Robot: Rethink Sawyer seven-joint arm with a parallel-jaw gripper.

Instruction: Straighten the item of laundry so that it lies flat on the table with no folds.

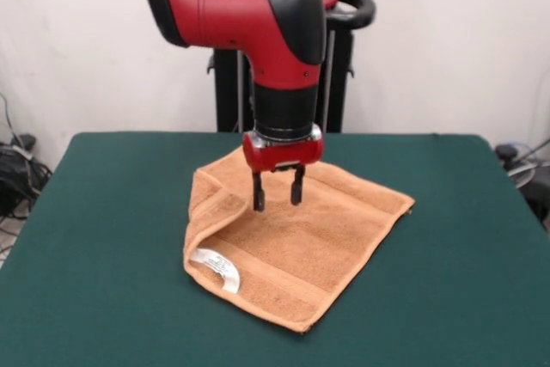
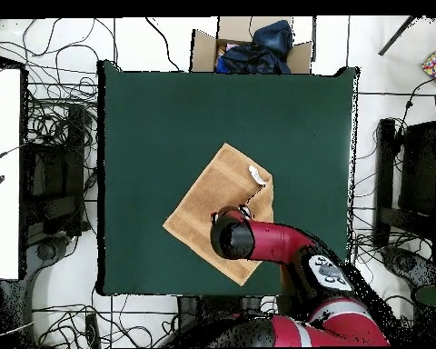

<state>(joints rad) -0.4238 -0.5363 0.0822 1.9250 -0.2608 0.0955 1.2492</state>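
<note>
One big green table (image 1: 103,238) fills most of both views, and it is much bigger than the cloth on it. Next in size is the red and black arm (image 1: 258,15), which comes down over the middle of the table.

The orange-tan towel (image 1: 318,247) lies near the middle of the tabletop, turned so its corners point at the table's edges like a diamond. Most of it looks flat. In the front view, the side of the towel toward the table's left edge is folded over on itself, making a soft rolled lip. A small white tag (image 1: 216,267) sits beside that fold, on the side closest to the table's near edge.

The gripper (image 1: 278,194) hangs over the part of the towel closer to the robot. Its two dark fingers (image 1: 258,195) are spread fully apart and hold nothing. The tips look like they are just above the cloth, or maybe just touching it; it is hard to tell from here.

The fold is not yet opened, so the job is not done. If the fingers close where they are now, they could pinch the flat middle and pull up a new bump. If they grab both layers of the fold, the whole towel could slide and stay folded.
</note>
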